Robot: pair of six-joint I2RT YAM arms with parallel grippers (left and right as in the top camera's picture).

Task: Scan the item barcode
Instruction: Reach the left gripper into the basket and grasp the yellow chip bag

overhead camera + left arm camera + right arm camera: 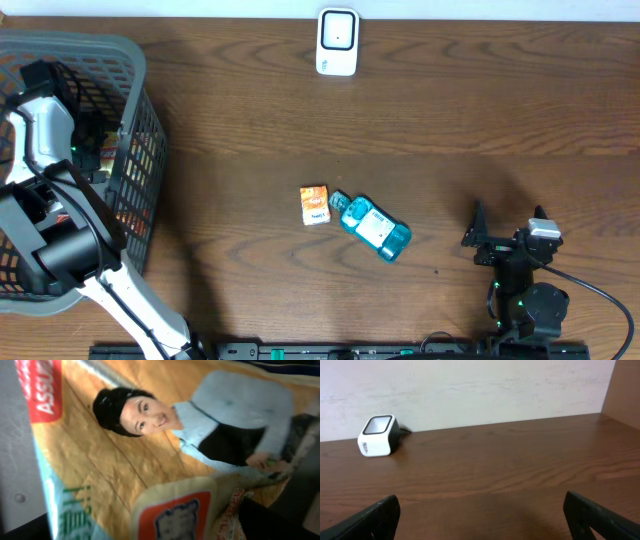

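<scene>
The white barcode scanner (337,42) stands at the table's far edge; the right wrist view shows the scanner (377,436) far off to the left, against the wall. My left arm reaches down into the grey basket (140,90). The left gripper (150,527) is open just above an orange snack packet (150,460) printed with a smiling woman, a dark fingertip (280,520) at either side of it. At the front right, my right gripper (508,232) is open over bare wood, nothing between its fingertips (375,517).
A small orange box (315,204) and a blue mouthwash bottle (375,226) lie side by side mid-table. The basket fills the left edge, with several packets inside. A wall runs behind the scanner.
</scene>
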